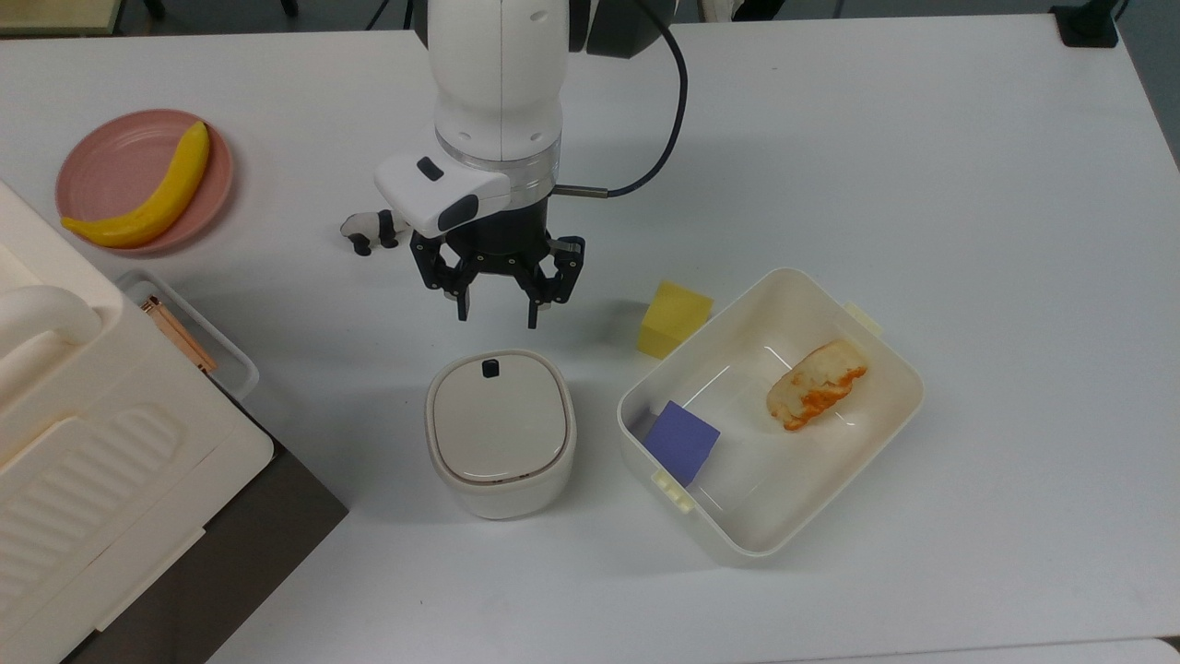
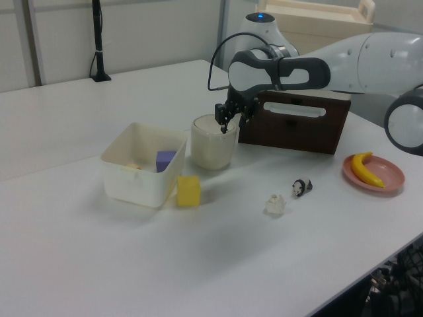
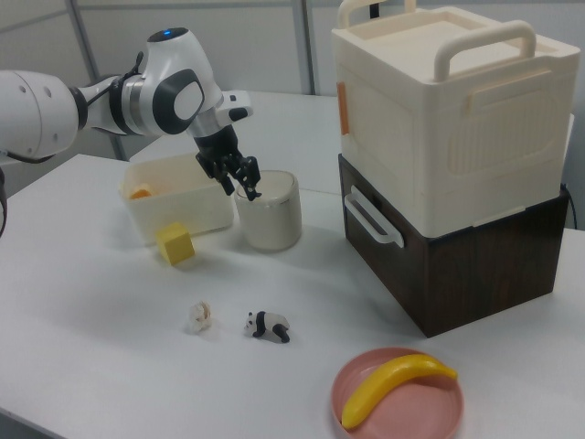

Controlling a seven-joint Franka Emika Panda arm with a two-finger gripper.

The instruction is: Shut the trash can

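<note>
Trash can: we see the trash can (image 1: 501,432) sitting on the tabletop (image 1: 922,138), lid flat and shut, black button (image 1: 490,368) on its far edge in the top view.
Hand: the hand (image 1: 497,311) hovers just past that button edge, fingers spread apart, holding nothing.
Neighbours: in the top view, tub (image 1: 885,369) just right of the can, yellow block (image 1: 675,319) near the tub's far corner.

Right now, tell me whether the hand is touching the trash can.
Apart. In the top view, bare table shows between the open hand and the trash can, whose lid lies flat.
</note>
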